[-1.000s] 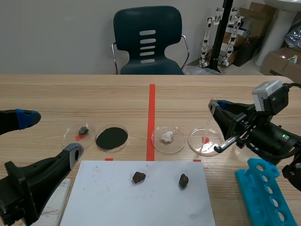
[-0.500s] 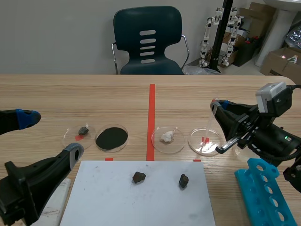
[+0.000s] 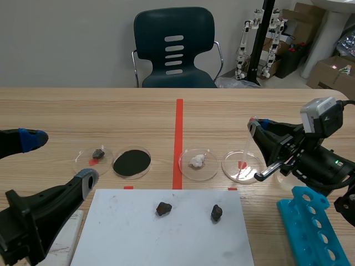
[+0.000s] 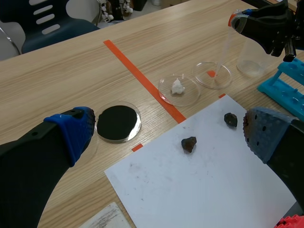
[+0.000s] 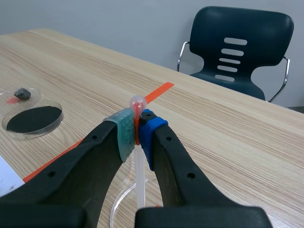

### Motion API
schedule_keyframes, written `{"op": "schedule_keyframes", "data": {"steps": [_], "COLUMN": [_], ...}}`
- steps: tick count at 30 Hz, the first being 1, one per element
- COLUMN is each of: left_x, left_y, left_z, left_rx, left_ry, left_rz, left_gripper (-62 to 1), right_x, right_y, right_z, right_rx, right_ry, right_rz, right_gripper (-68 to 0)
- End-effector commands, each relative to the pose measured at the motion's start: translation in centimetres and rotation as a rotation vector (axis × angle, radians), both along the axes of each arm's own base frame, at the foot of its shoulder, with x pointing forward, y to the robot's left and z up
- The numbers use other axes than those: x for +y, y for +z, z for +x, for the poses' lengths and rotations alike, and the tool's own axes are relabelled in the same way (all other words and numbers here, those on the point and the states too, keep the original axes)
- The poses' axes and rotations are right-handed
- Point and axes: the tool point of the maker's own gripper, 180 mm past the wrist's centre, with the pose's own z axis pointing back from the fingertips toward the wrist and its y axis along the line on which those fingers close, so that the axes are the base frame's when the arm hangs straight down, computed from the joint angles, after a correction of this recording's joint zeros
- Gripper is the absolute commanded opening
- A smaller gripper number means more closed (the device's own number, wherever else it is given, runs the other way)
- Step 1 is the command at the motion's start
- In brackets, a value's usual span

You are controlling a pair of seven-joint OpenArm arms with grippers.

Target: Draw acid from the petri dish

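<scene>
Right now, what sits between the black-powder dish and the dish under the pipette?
A petri dish with a white lump, beside the dish under the pipette, then the orange-red tape line toward the black-powder dish. Clear in the scene view.

The left arm point(image 3: 33, 221) lies low at the near left, its left gripper point(image 3: 58, 159) spread wide with nothing between the fingers. The right arm point(image 3: 316, 163) comes in from the right. Its right gripper point(image 3: 255, 125) tilts down, pads point(image 5: 121, 130) pinched on a pipette point(image 5: 137, 101) bulb.
</scene>
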Motion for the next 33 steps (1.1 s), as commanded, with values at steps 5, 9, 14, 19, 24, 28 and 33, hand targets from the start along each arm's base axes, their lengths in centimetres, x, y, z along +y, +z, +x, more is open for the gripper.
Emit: {"op": "schedule_keyframes", "data": {"steps": [5, 9, 14, 19, 24, 28, 33], "left_x": [-0.10, -0.10, -0.10, -0.10, -0.10, -0.10, -0.10], "left_y": [1.01, 1.01, 1.01, 1.01, 1.01, 1.01, 1.01], "left_z": [0.24, 0.24, 0.24, 0.24, 0.24, 0.24, 0.24], "left_rx": [-0.029, -0.029, -0.029, -0.029, -0.029, -0.029, -0.029], "left_ry": [0.002, 0.002, 0.002, 0.002, 0.002, 0.002, 0.002], "left_rz": [-0.019, -0.019, -0.019, -0.019, -0.019, -0.019, -0.019], "left_gripper": [1.4, 1.4, 1.4, 1.4, 1.4, 1.4, 1.4], "right_x": [0.00, -0.04, -0.05, -0.05, -0.05, -0.05, -0.05], "right_y": [0.99, 0.99, 1.00, 0.99, 1.00, 1.00, 1.06], "right_z": [0.60, 0.63, 0.63, 0.63, 0.63, 0.63, 0.63], "right_rx": [-0.030, -0.032, -0.032, -0.032, -0.032, -0.032, -0.034], "right_ry": [-0.003, -0.006, -0.006, -0.006, -0.006, -0.006, -0.006], "right_rz": [0.012, 0.010, 0.010, 0.009, 0.010, 0.010, 0.012], "right_gripper": [-65.8, -65.8, -65.7, -64.9, -62.2, -62.2, -59.9]}}
